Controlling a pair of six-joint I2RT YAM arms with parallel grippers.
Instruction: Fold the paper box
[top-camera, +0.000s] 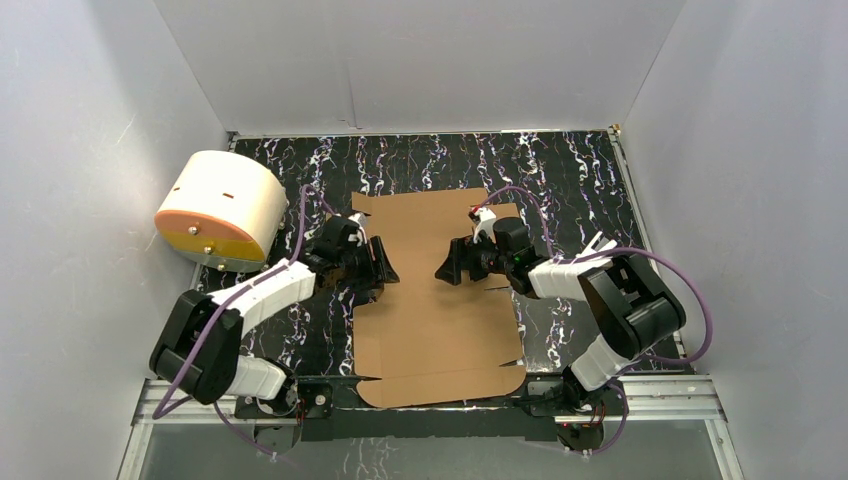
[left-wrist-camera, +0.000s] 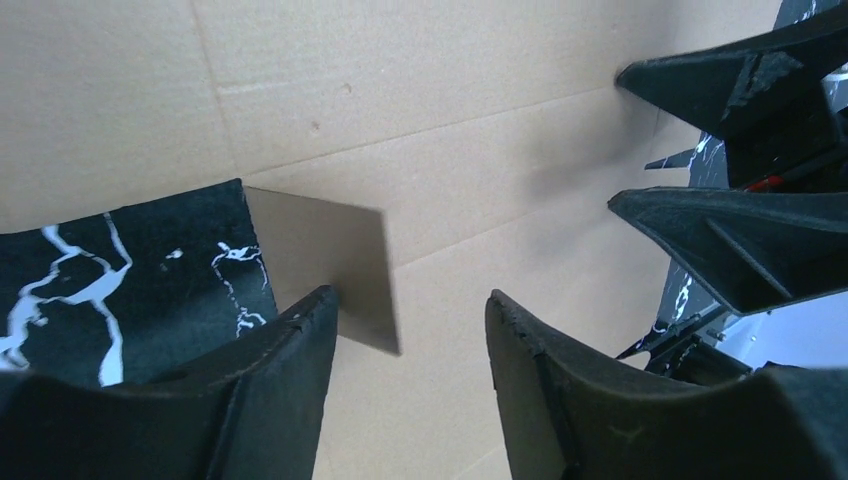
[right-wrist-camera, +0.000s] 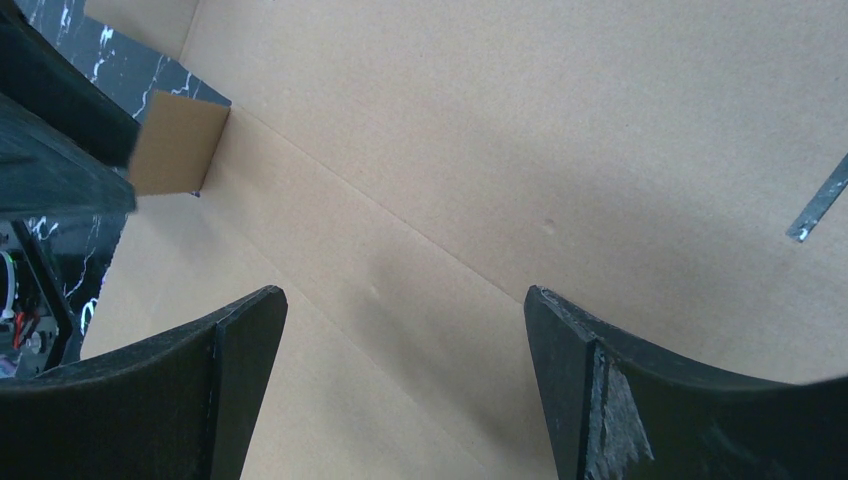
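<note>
TABLETOP VIEW: The paper box (top-camera: 435, 320) lies as an unfolded brown sheet at the centre of the overhead frame. It rests on a black marbled table (top-camera: 570, 170), with its near edge reaching the arm bases at the bottom.

Both wrist views show creased cardboard and some of the black marbled table beyond the sheet's edge. The left gripper (left-wrist-camera: 410, 300) is at the sheet's left edge, its fingers about half parted with nothing clamped between them. A small flap (left-wrist-camera: 330, 265) stands up from the sheet just ahead of the finger at lower left of that frame. Whether that finger touches the flap is hard to make out. From above, the gripper's body covers most of this spot.

The right gripper (right-wrist-camera: 402, 295) is over the sheet's right-centre, its fingers spread wide above bare cardboard and holding nothing. The two grippers face each other across the middle of the sheet, near but apart.

A thin dark slot (right-wrist-camera: 818, 208) shows at the right edge of the right wrist frame, partly cut off. A cream-white cylinder (top-camera: 225, 195) with an orange face sits at upper left of the overhead frame, beside the white wall (top-camera: 90, 120) and apart from the sheet. Purple cables (top-camera: 690, 300) loop off both arms.
</note>
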